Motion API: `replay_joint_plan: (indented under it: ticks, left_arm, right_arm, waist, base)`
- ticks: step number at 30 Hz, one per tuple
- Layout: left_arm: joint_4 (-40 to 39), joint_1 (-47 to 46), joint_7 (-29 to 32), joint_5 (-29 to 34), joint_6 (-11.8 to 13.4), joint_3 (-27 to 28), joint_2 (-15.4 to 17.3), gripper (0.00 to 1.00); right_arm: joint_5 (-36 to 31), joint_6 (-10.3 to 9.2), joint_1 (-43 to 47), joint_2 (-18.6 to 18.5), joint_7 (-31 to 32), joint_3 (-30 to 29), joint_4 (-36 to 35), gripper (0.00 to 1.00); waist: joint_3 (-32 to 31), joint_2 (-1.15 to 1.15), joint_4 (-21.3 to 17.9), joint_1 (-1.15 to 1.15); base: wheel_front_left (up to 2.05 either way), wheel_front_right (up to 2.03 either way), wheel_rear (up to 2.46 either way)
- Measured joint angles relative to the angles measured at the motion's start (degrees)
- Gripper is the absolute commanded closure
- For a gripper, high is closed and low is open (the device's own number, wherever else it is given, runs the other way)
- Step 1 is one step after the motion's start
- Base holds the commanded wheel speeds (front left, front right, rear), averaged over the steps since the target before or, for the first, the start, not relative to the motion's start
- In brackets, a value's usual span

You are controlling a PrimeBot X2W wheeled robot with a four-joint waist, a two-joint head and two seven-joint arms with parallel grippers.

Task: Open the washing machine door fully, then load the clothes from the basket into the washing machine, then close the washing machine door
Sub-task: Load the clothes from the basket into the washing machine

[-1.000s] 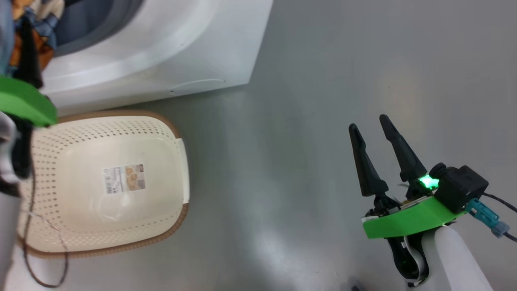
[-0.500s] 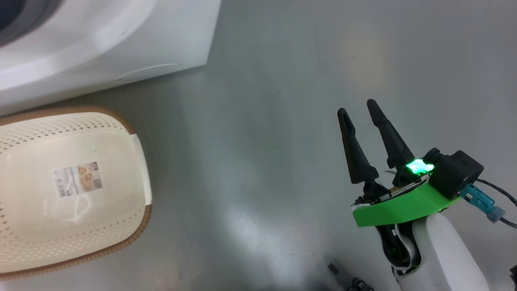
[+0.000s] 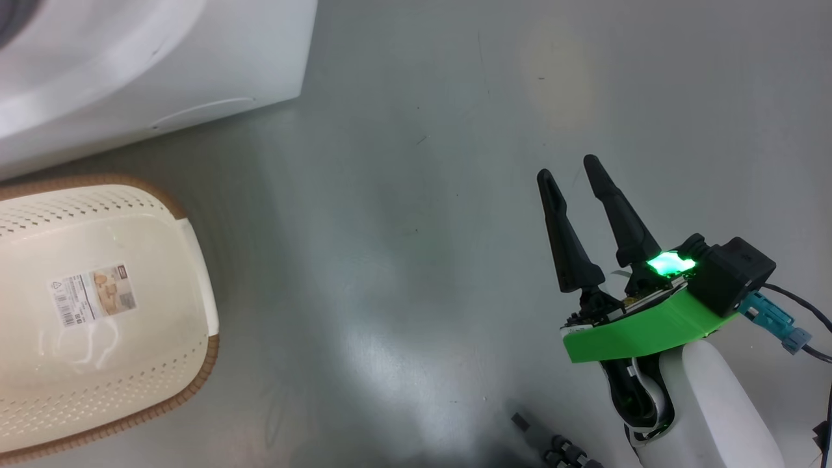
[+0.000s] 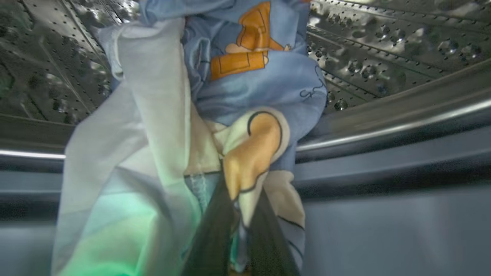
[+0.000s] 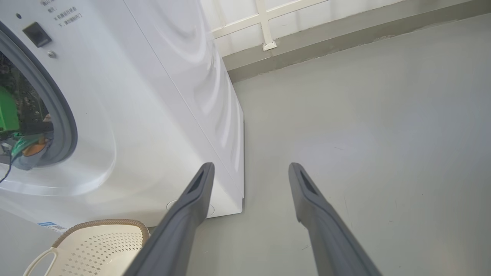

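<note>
In the head view, the big white boxy washing machine [image 3: 195, 65] is standing at the upper left on the smooth grey floor [image 3: 422, 227]. Just below it, the small cream-white perforated plastic basket [image 3: 130, 390] with the brown woven-look rim is sitting on the floor. It is holding no garments and is showing the label sticker [image 3: 91, 302] on its bottom. At the lower right, the right gripper [image 3: 568, 167] is hanging over bare floor, well apart from the basket. Its two long dark fingers are standing apart with nothing between them, and a green light is glowing at its base.

In the left wrist view, the left gripper [image 4: 241, 195] is reaching in over the grey rubber gasket [image 4: 383, 214]. Its fingers are pressing together on the clothes [image 4: 245, 76], soft light blue fabric printed with orange-brown cartoon figures and white patches. The bundle is hanging in front of the perforated steel drum [image 4: 383, 46], so the garments are sitting at the mouth of the machine.

In the right wrist view, the right gripper [image 5: 251, 165] is pointing at the floor [image 5: 364, 115] beside the washing machine [image 5: 153, 115], fingers spread wide and gripping nothing. A green bracket [image 5: 7, 115] is showing inside the gasket-ringed opening [image 5: 57, 111] at the left edge. The basket [image 5: 99, 245] is resting at the foot of the machine, near a blue sticker [image 5: 48, 225].
</note>
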Motion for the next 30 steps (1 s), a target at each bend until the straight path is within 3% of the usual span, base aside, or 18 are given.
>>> replay_joint_plan:
  ticks: [11, 24, 30]
  left_arm:
    - [-1.3, -5.5, -11.8, 4.8, 2.1, 2.3, 1.8, 1.00]
    - [3.4, -16.0, -30.0, 9.0, 3.1, 5.2, 2.7, 1.00]
    - [8.5, -17.7, -31.6, 8.8, 2.8, 5.4, 2.6, 1.00]
  right_arm:
    - [1.0, 0.00, -0.2, 0.1, 0.0, 1.2, -0.3, 0.00]
    - [2.4, 0.00, -1.8, 0.2, 0.0, 3.2, -0.4, 0.00]
    - [2.6, 0.00, -2.4, 0.2, 0.0, 3.6, -0.4, 0.00]
  waist:
    - [1.9, 0.00, -1.3, 0.00]
    - [5.2, 0.00, -4.8, 0.00]
    - [6.7, 0.00, -6.0, 0.00]
  base:
    - [0.00, 0.00, 0.00]
    - [0.00, 0.00, 0.00]
    - [0.00, 0.00, 0.00]
